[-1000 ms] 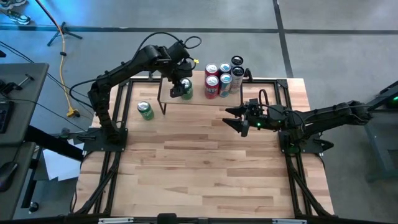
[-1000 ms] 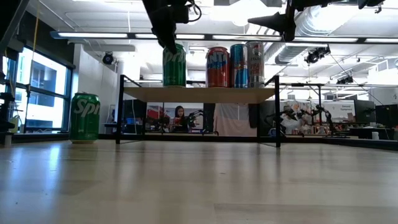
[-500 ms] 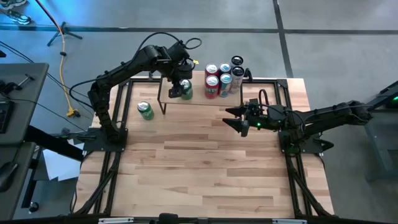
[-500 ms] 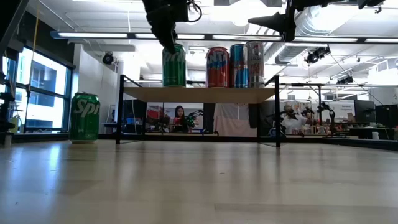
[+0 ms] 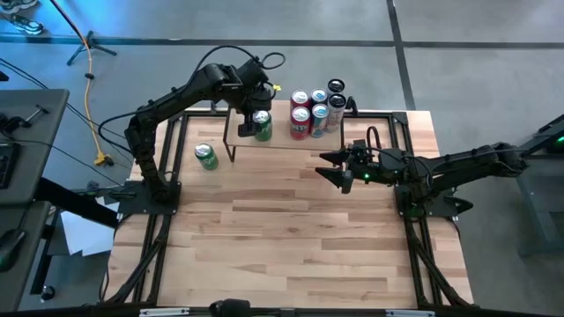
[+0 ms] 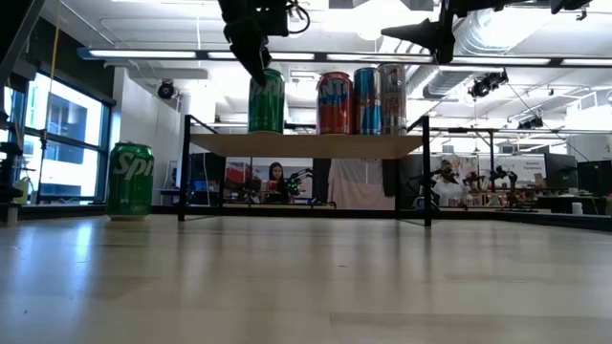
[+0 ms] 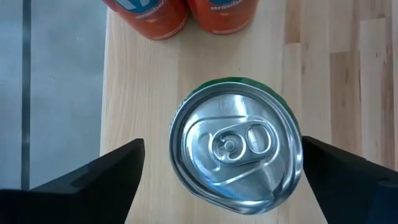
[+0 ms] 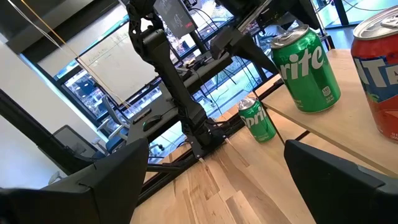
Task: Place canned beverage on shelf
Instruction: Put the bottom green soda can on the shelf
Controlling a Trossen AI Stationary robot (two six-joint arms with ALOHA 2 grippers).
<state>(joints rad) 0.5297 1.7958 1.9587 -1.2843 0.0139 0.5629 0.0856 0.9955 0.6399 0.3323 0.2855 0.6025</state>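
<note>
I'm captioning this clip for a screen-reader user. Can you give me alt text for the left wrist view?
Looking straight down, a green can with a silver pull-tab top stands on the light-wood shelf, between the left hand's two open dark fingers. Two orange-red cans stand just beyond it.

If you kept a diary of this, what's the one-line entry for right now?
left gripper: open around green can on shelf | right gripper: open, waiting over table | second green can: on table
</note>
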